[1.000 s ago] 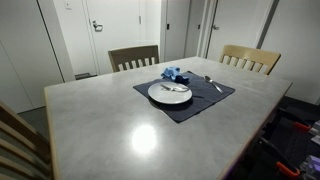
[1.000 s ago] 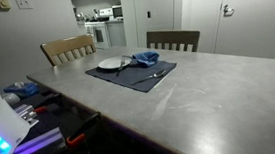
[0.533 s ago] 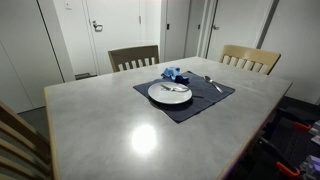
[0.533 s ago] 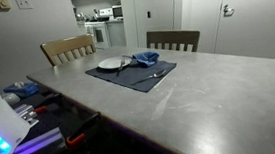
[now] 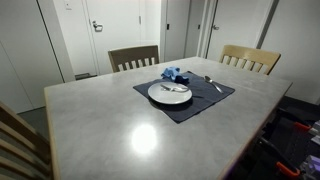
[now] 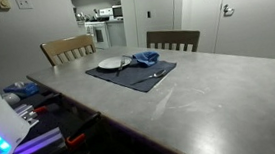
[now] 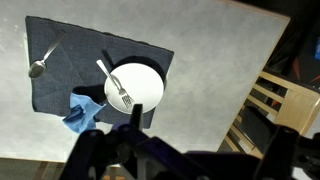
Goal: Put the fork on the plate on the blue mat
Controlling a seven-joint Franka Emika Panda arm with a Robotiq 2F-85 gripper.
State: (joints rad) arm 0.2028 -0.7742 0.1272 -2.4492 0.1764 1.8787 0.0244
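Note:
A white plate lies on a dark blue mat on the grey table. A silver fork rests on the plate. The wrist view shows the fork across the plate on the mat. The plate and the mat show in both exterior views. My gripper is a dark shape at the bottom of the wrist view, high above the table and apart from the plate. Its jaws stand apart and hold nothing. Part of the arm is in the second exterior view.
A spoon lies on the mat beside the plate, and a crumpled blue cloth sits at the mat's edge. Two wooden chairs stand at the far side of the table. Cluttered equipment stands by one table edge.

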